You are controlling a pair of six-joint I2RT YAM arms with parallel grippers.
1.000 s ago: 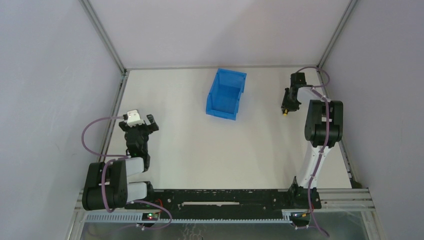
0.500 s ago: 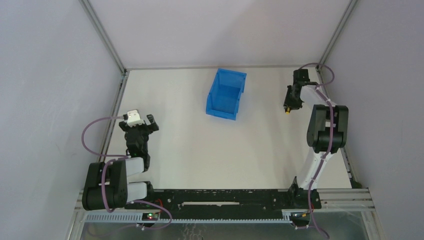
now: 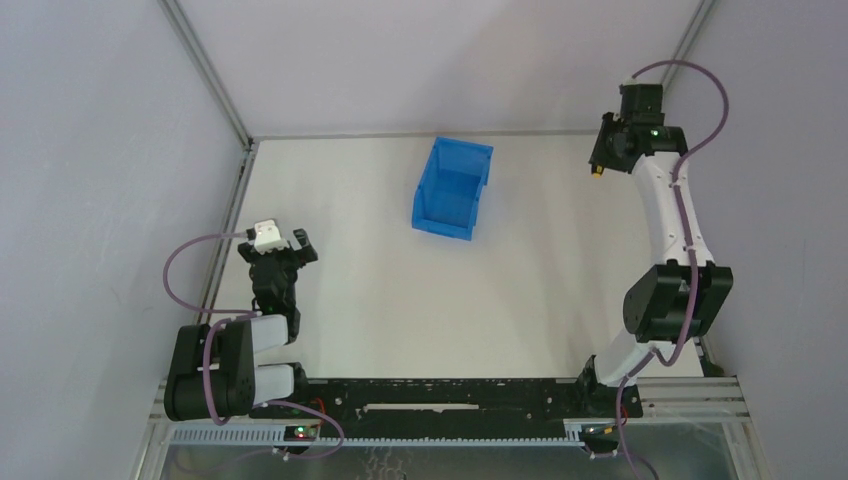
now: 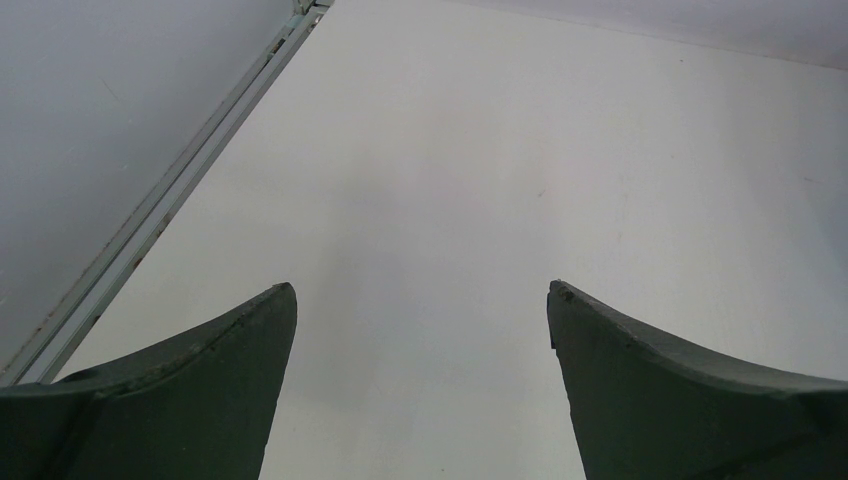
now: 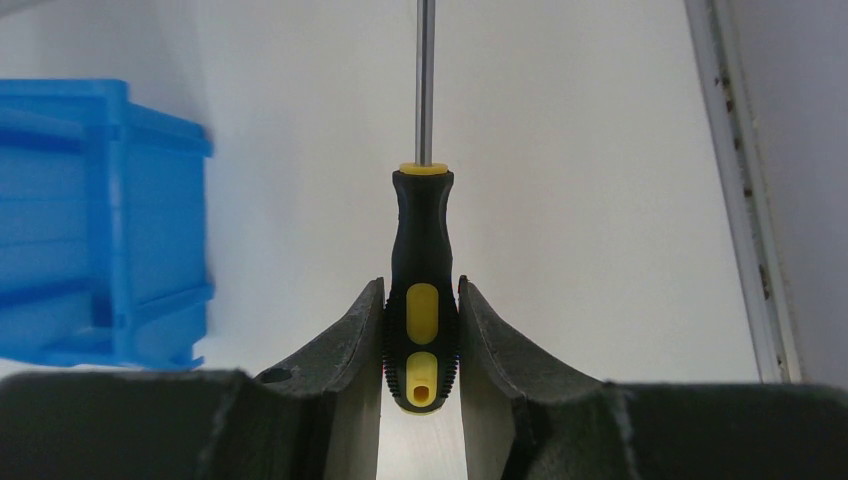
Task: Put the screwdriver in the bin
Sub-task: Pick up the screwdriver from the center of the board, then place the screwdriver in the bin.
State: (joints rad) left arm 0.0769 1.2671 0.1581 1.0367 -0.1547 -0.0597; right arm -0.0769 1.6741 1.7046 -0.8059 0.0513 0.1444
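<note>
My right gripper is shut on the black and yellow handle of the screwdriver, whose thin metal shaft points away from the camera. In the top view the right gripper is raised high at the far right, with the yellow end of the screwdriver just showing. The blue bin stands on the table at far centre, to the left of the right gripper and apart from it; its wall shows at the left of the right wrist view. My left gripper is open and empty at near left, over bare table.
A metal frame rail runs along the table's left edge, close to the left gripper. Another rail runs along the right edge. Grey walls enclose the table on three sides.
My right arm has stretched up and away, carrying the screwdriver from low over the table at the far right to higher up. The left arm and the bin have not moved.
</note>
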